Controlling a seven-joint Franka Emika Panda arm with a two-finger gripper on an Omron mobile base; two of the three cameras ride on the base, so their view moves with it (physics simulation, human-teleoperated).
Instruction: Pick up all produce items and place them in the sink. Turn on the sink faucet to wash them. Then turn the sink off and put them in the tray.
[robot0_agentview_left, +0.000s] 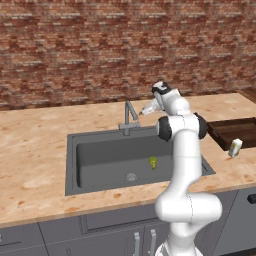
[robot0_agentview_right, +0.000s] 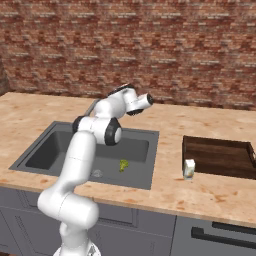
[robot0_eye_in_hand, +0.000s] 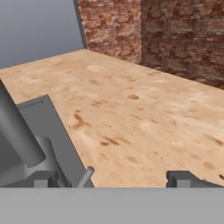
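Note:
A tiny broccoli floret (robot0_agentview_left: 152, 162) (robot0_agentview_right: 123, 165) lies on the floor of the dark grey sink (robot0_agentview_left: 100, 152) (robot0_agentview_right: 50, 152), a little right of the round drain (robot0_agentview_left: 131, 177). The slim grey faucet (robot0_agentview_left: 129, 118) stands at the sink's back rim. My gripper (robot0_agentview_left: 142, 111) hovers just right of the faucet, up at spout height. In the hand view my gripper (robot0_eye_in_hand: 116, 179) is open, with the faucet's body (robot0_eye_in_hand: 19, 131) at the left and its small lever (robot0_eye_in_hand: 85, 176) rising between the fingertips, nearer the left one. The dark wood tray (robot0_agentview_left: 235, 131) (robot0_agentview_right: 220, 156) rests on the counter to the right of the sink.
A small pale carton (robot0_agentview_left: 235, 147) (robot0_agentview_right: 189, 169) stands upright at the tray's near-left corner. The light wood-look counter (robot0_agentview_left: 35, 150) (robot0_eye_in_hand: 140, 113) runs along a brick wall (robot0_agentview_left: 100, 45). My white arm rises in front of the sink's right half.

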